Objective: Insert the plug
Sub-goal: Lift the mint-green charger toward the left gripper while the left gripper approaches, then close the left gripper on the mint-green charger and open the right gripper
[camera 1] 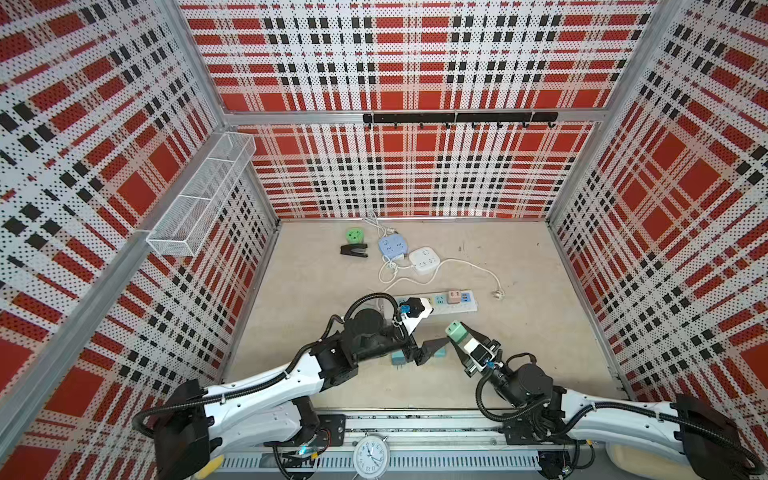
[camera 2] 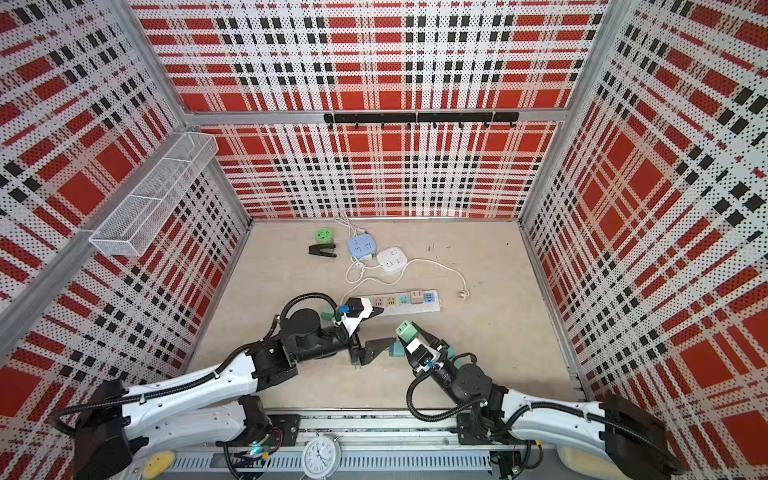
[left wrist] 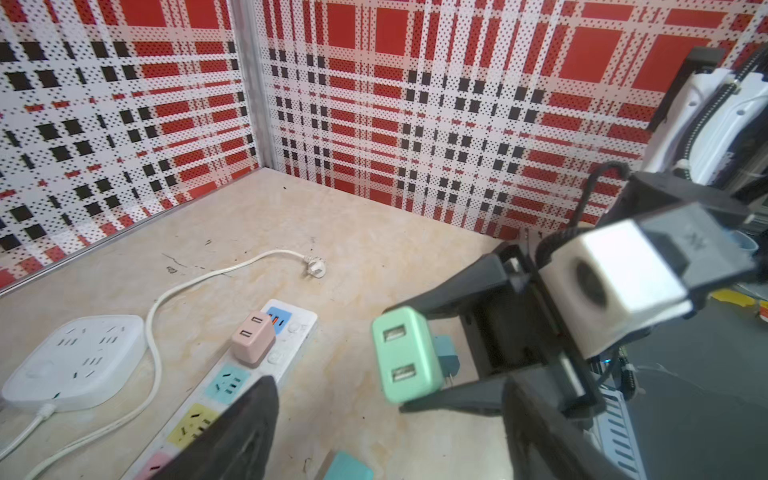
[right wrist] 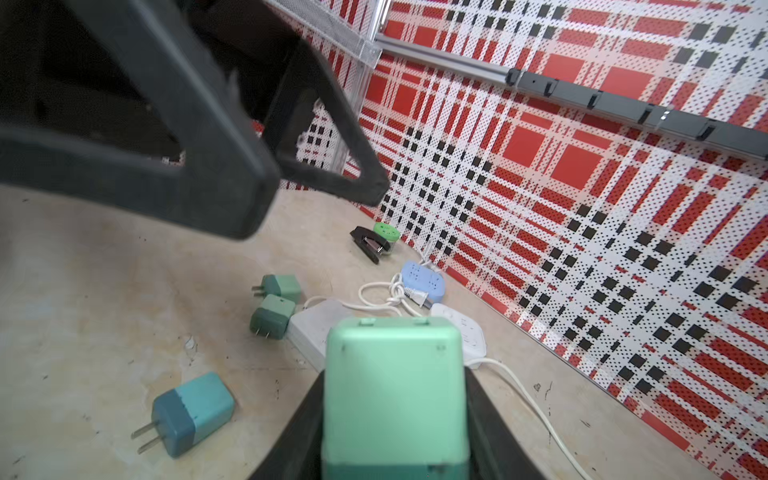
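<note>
**A:** Where is the plug at this moment?

**B:** The mint-green plug [left wrist: 405, 359] is off the tabletop, in the lower middle of both top views, just below the long power strip [camera 1: 457, 308]. The right pincer [camera 1: 457, 337] is closed on its two sides.

**A:** And the left pincer?

**B:** The left pincer [right wrist: 316, 197] stands open and empty, just left of the plug.

**A:** Can the right arm insert it directly?

**B:** I think not easily. The prongs [left wrist: 451, 376] seem to point back into the pincer's palm, not down. Probably the left pincer should take the mint end squarely, so that the prongs become free.

**A:** Which socket?

**B:** The teal socket [left wrist: 227, 382] and the yellow socket [left wrist: 193, 422] look free. The pink adapter [left wrist: 253, 338] occupies the next one. Hold the prongs straight above the slots, then press down slowly, without tilt.
</note>
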You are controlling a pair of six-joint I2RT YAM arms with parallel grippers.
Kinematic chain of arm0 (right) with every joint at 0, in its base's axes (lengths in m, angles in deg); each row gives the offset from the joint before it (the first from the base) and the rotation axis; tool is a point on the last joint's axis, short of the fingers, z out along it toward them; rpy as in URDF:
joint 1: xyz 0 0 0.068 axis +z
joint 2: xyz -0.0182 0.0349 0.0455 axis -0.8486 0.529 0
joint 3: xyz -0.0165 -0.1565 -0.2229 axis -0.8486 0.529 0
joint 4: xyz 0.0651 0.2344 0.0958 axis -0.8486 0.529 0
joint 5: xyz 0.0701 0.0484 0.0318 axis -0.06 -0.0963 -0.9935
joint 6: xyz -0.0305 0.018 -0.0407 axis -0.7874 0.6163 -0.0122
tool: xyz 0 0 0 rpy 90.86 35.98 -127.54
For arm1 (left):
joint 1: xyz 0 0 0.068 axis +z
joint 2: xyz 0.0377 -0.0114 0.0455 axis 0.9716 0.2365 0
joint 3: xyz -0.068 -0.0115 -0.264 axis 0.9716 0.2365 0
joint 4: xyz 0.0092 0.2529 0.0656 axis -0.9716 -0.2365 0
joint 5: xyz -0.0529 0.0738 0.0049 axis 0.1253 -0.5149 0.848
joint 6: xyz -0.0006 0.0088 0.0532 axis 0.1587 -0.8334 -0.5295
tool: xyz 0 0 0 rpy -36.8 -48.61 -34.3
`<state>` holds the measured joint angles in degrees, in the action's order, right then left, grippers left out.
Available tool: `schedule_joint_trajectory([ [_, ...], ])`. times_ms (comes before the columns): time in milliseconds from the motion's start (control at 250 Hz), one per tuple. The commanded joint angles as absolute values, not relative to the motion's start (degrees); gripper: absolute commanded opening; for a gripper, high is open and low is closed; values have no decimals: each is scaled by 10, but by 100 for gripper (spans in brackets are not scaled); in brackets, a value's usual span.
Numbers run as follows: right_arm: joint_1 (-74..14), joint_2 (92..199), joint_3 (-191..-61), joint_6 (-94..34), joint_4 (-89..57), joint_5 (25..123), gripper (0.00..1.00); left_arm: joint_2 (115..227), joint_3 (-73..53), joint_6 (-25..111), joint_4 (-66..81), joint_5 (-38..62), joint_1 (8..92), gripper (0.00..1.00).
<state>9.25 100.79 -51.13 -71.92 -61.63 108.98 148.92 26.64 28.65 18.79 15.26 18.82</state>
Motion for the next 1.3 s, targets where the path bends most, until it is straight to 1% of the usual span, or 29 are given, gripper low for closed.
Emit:
schedule_joint_trajectory([
  [0,92,1023,-521,-735,-675,1065,3,1506,245,299,174,178,182,85],
  [116,92,1041,-532,-730,-667,1057,1,1520,234,303,170,194,176,84],
  [284,93,1039,-533,-715,-671,1042,0,1542,222,298,156,172,173,84],
  [388,93,1012,-531,-709,-655,1039,0,1551,211,299,139,167,173,84],
  [564,93,936,-522,-703,-608,1031,0,1563,201,298,125,162,173,82],
  [704,93,918,-518,-710,-601,1038,1,1588,176,297,101,184,169,72],
  [836,93,938,-519,-718,-614,1040,1,1606,159,291,86,194,159,64],
  [932,93,957,-522,-719,-625,1047,1,1616,151,283,75,191,150,61],
  [1004,93,966,-521,-720,-636,1047,0,1623,145,280,69,192,149,56],
  [1060,94,969,-520,-720,-641,1051,0,1629,140,280,65,196,149,50],
  [1116,94,967,-519,-720,-641,1054,1,1634,136,280,61,203,149,42],
  [1205,93,961,-517,-720,-641,1059,1,1637,131,277,56,208,148,31],
  [1293,94,952,-515,-718,-639,1061,4,1638,130,275,54,209,148,20],
])
